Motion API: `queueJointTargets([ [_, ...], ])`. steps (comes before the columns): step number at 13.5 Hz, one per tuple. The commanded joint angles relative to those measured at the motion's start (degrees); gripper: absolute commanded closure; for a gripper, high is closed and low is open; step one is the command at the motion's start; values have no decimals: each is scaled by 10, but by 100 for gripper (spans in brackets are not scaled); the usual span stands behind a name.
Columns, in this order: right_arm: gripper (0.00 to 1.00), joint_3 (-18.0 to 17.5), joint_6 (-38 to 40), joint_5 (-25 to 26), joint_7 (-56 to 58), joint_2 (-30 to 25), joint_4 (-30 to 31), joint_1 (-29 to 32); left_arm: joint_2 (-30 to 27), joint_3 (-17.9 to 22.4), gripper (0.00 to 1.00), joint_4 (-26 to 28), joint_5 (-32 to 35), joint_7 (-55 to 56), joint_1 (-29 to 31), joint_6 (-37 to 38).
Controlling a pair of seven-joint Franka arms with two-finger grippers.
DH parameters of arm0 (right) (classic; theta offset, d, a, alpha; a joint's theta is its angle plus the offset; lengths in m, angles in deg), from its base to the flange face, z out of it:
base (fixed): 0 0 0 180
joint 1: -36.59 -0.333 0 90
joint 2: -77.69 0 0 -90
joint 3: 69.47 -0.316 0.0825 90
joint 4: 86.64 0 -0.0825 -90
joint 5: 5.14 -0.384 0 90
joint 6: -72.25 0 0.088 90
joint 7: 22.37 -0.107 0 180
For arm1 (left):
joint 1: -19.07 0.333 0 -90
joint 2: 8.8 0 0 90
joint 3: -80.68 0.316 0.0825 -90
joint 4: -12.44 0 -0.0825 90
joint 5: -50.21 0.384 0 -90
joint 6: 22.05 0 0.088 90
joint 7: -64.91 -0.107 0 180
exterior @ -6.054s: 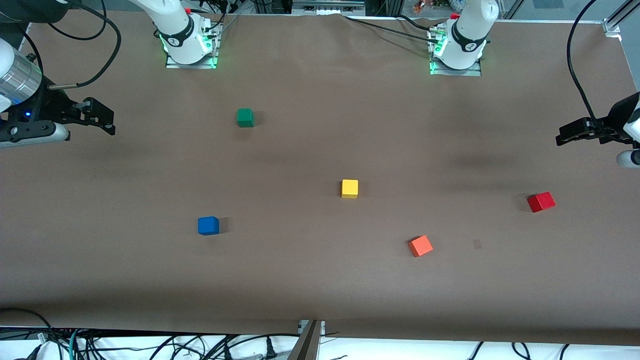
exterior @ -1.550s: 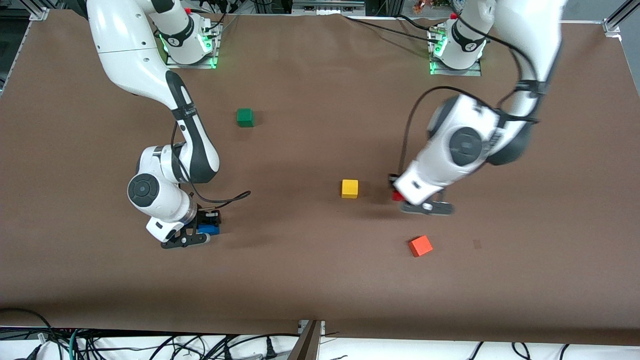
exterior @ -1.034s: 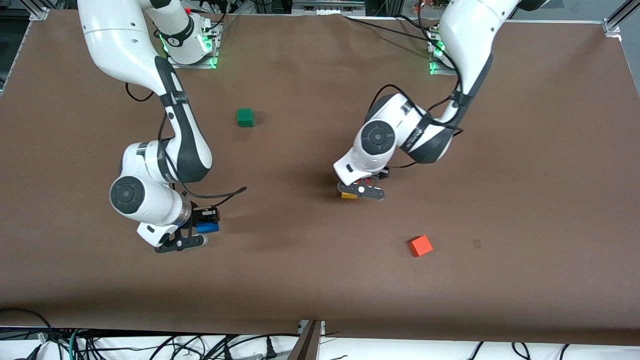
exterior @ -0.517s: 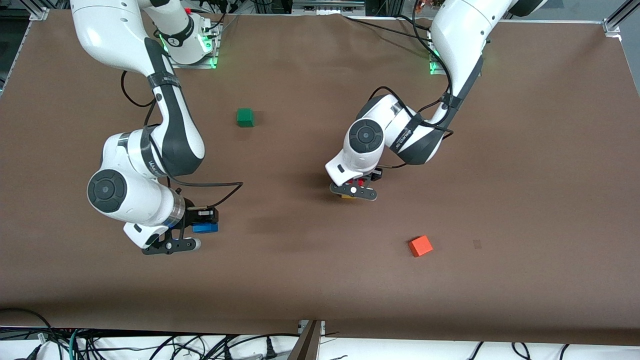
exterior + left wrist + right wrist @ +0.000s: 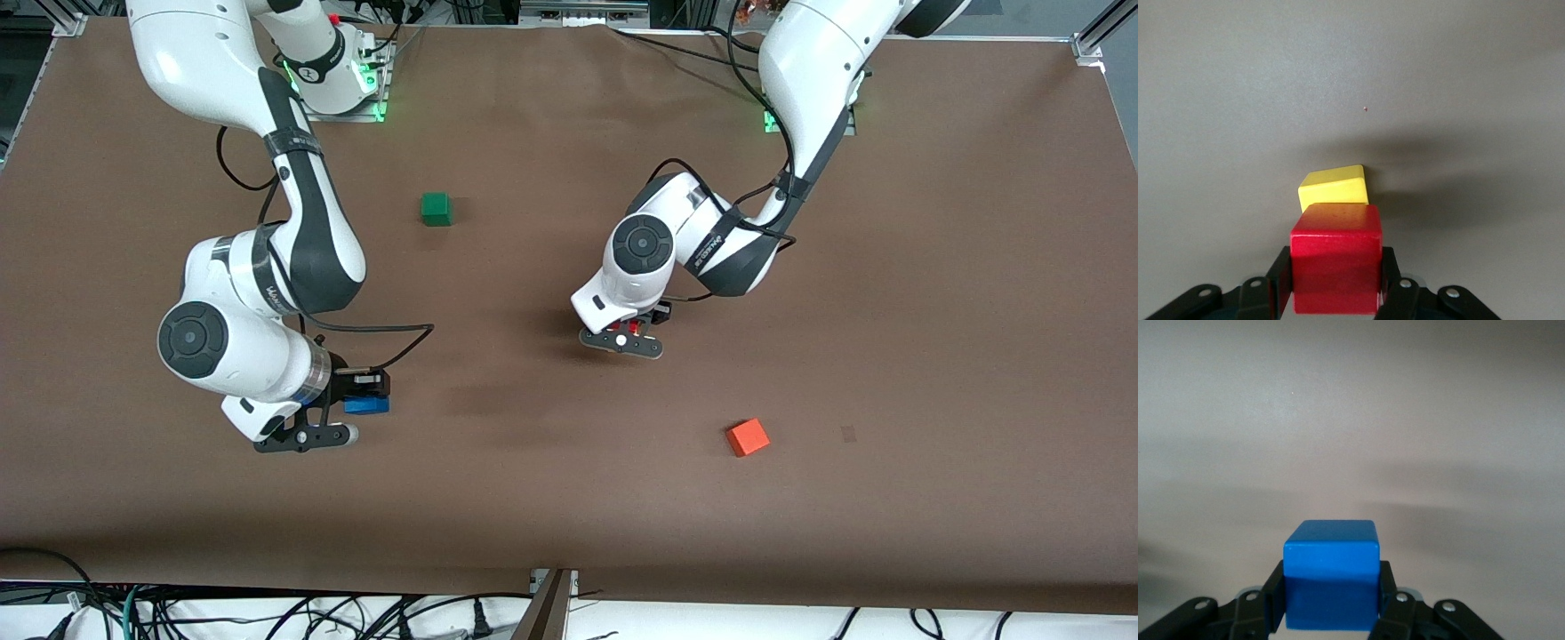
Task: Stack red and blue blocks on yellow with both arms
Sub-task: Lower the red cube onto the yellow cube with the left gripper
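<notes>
My left gripper (image 5: 628, 334) is shut on the red block (image 5: 634, 329) and holds it low over the middle of the table. In the left wrist view the red block (image 5: 1336, 257) sits between the fingers, just above and partly over the yellow cube (image 5: 1333, 187) on the table. The left hand hides the yellow cube in the front view. My right gripper (image 5: 363, 397) is shut on the blue block (image 5: 367, 406) and holds it well above the table toward the right arm's end. In the right wrist view the blue block (image 5: 1331, 583) fills the jaws over bare table.
A green cube (image 5: 436, 208) lies nearer the bases, between the two arms. An orange cube (image 5: 748, 436) lies nearer the front camera, toward the left arm's end. Brown paper covers the table, and cables hang below its front edge.
My left gripper has carried the red block from the left arm's end to the yellow cube, which it now hides in the front view. My right gripper has lifted the blue block, then held still.
</notes>
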Motion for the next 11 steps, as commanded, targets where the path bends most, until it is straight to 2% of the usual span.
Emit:
queueJointTargets([
  [1,65,-2,8,-11,-15,6,-18,2,14,9,96,-24,18,13,-11,3],
  [9,65,-3,8,-11,-37,7,-23,-8,13,10,95,-27,32,13,-9,3],
  [11,65,-3,8,-11,-54,7,-23,-11,13,10,90,-27,32,14,-9,3],
])
